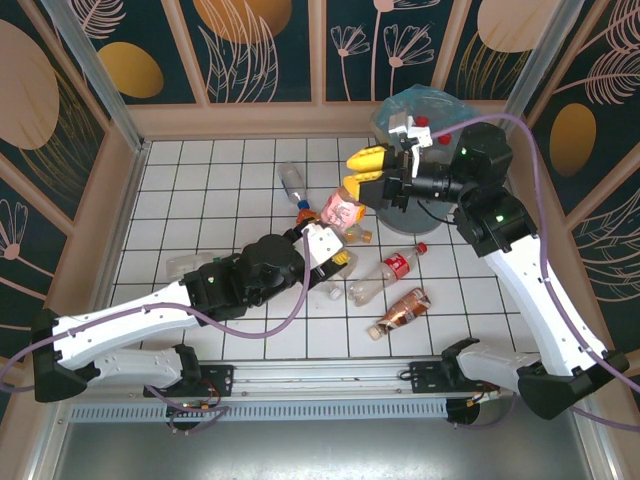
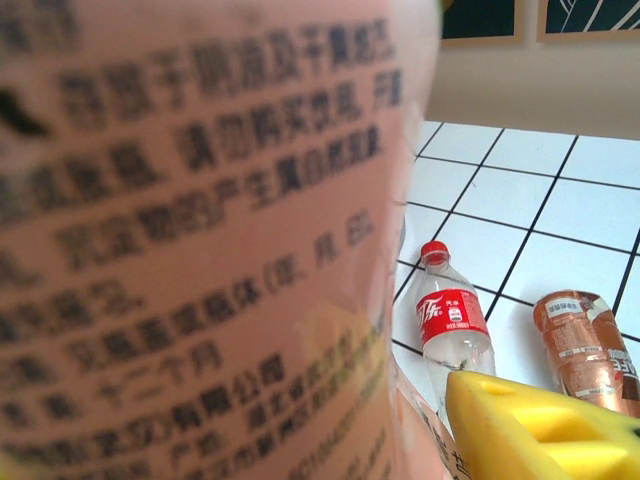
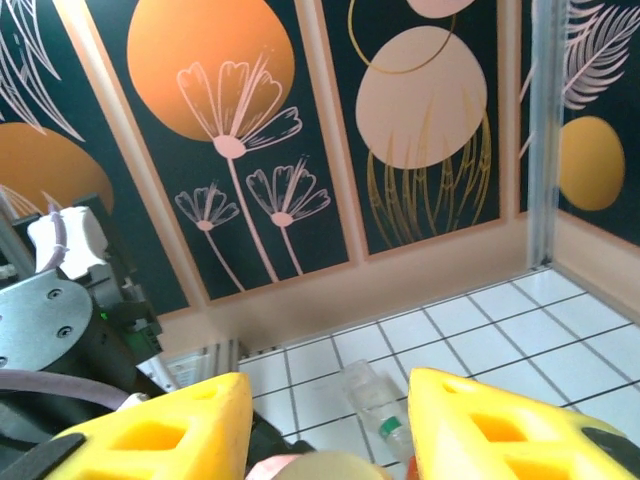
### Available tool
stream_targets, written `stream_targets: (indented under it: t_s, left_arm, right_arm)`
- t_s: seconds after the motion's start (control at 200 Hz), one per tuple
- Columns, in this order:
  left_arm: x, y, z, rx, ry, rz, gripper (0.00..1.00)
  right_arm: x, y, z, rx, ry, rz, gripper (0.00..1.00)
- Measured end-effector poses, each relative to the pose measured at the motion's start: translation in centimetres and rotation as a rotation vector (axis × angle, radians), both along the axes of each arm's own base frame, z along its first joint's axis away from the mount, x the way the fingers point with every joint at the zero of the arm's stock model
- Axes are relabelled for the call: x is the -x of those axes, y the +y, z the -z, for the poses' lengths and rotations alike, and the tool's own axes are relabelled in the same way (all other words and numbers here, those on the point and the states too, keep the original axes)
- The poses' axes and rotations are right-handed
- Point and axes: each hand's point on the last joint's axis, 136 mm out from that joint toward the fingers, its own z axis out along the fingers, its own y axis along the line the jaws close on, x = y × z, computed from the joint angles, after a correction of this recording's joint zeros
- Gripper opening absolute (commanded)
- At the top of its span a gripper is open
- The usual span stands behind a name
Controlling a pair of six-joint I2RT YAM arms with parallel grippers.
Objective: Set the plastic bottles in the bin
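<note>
My left gripper [image 1: 334,236] is shut on a pink-labelled plastic bottle [image 1: 340,209], held up over the middle of the floor. Its blurred label [image 2: 200,240] is pressed close in the left wrist view, beside one yellow finger [image 2: 540,430]. My right gripper [image 1: 362,172] reaches in from the right, its jaws apart, and the pink bottle's end [image 3: 310,467] sits low between its yellow fingers [image 3: 170,430]. The bin [image 1: 430,105], lined with a blue bag, stands right behind that gripper. On the tiles lie a red-labelled bottle [image 1: 385,272] [image 2: 452,320], a brown-labelled one [image 1: 402,312] [image 2: 585,345] and a clear one [image 1: 292,182] [image 3: 375,400].
Another clear bottle [image 1: 185,265] lies beside the left arm. A small bottle with an orange cap [image 1: 358,236] lies under the held one. Panelled walls [image 1: 250,50] close in the tiled floor on three sides. A rail [image 1: 320,375] runs along the near edge.
</note>
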Motion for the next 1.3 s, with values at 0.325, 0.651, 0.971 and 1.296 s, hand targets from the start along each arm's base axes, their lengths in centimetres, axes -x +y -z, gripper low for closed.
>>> stream_targets:
  t_s: [0.325, 0.651, 0.971, 1.296]
  left_arm:
    - [0.0, 0.3, -0.7, 0.027, -0.006, -0.006, 0.34]
    - [-0.3, 0.4, -0.7, 0.043, -0.014, -0.026, 0.73]
    - [-1.4, 2.2, -3.8, 0.149, -0.062, -0.134, 0.94]
    - [-1.5, 3.4, -6.3, 0.243, -0.076, -0.172, 0.94]
  right_arm:
    - [0.0, 0.3, 0.4, 0.008, 0.018, -0.026, 0.21]
    - [-0.3, 0.2, 0.3, 0.003, 0.007, -0.006, 0.04]
    - [-4.0, -1.5, -3.5, -0.041, -0.07, 0.272, 0.0]
    - [-13.9, -7.2, -8.8, -0.067, -0.164, 0.889, 0.0]
